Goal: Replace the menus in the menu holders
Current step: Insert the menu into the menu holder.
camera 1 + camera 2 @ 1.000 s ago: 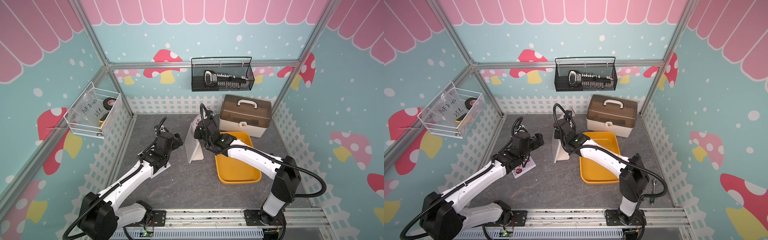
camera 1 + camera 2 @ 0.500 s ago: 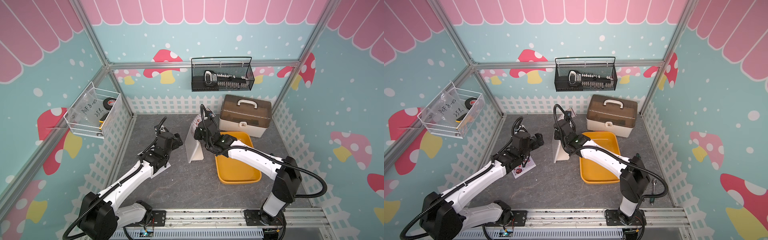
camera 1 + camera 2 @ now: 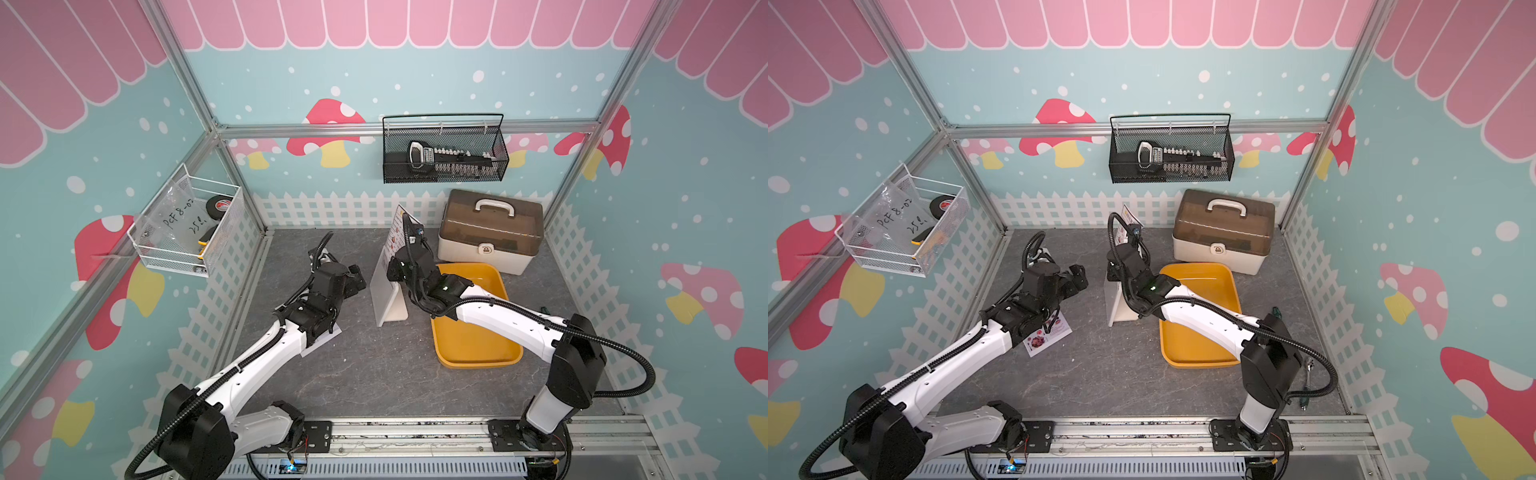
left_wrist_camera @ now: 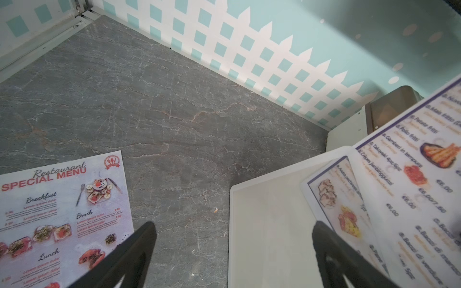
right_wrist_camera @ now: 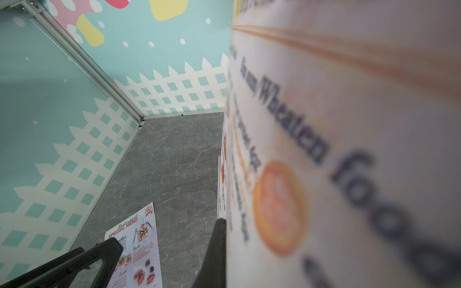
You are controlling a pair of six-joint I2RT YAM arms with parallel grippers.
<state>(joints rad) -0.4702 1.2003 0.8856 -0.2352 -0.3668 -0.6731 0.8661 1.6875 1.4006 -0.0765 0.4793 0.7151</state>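
overhead, my right gripper (image 3: 394, 268) was pressed shut on the white menu (image 3: 400, 226), which stood partly out of the stand (image 3: 388, 303). my left gripper (image 4: 233, 232) hung spread beside it. the pink menu (image 4: 62, 212) lay flat on the table (image 4: 174, 112); i judged it light, floppy paper, best pinched by a corner.

Teal walls (image 3: 374, 75) printed with red mushrooms and white dots rise under a pink scalloped band (image 3: 332, 25). A white picket-fence strip (image 3: 332, 210) lines their foot. Aluminium posts (image 3: 180, 62) frame the corners. The surface (image 3: 374, 374) is grey veined stone.
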